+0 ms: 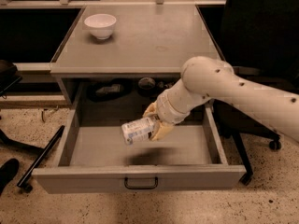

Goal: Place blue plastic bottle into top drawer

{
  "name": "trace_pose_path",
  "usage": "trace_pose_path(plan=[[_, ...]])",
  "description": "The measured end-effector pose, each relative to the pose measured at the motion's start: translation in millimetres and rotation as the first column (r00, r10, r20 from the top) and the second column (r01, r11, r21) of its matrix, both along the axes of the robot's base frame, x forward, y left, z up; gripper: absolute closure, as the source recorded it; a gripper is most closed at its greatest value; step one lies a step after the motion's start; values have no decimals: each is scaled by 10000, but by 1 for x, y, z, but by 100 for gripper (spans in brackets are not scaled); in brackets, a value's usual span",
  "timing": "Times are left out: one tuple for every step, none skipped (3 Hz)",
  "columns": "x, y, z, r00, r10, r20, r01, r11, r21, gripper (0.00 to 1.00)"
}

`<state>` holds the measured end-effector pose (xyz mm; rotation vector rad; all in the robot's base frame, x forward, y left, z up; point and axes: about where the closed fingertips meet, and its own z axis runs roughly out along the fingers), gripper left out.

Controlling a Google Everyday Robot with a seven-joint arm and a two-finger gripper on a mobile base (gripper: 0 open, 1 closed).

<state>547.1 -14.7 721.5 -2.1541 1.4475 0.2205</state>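
Yellowish fingers (162,130) of the claw (153,122) pinch the blue plastic bottle (138,130) from 2 sides, 1 finger above it and 1 below. The bottle lies almost on its side, slightly tilted, and sticks out to the left of the claw with its pale label and a dark patch showing. Its other end is hidden between the fingers.

Claw and bottle hang inside the opening of the top drawer (140,179), which is pulled well out. The bottle sits over the middle of the grey drawer floor without touching it, and its shadow (150,157) falls on the floor just below and in front of the claw. The drawer's flat front panel lies in front of the claw, with the small black handle (140,183) at its centre, nearly straight below the bottle.

Behind the claw, at the back of the drawer under the table (154,41), a few dark objects (110,88) lie in shade — what they are cannot be told. Further back and to the left of the claw, a white bowl (100,25) stands upright on the table top, well apart from the bottle.

The cream arm (233,88) runs from the claw up and off to the right — crossing the drawer's right wall. Beyond it, right of the claw, a black chair (261,55) stands on the speckled floor (275,195).
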Motion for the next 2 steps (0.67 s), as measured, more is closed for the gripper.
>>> trace_pose_path(plan=[[42, 18, -37, 9945, -1037, 137, 1034, 9945, 175, 100], [63, 24, -73, 9797, -2005, 60, 2005, 9797, 20, 100]])
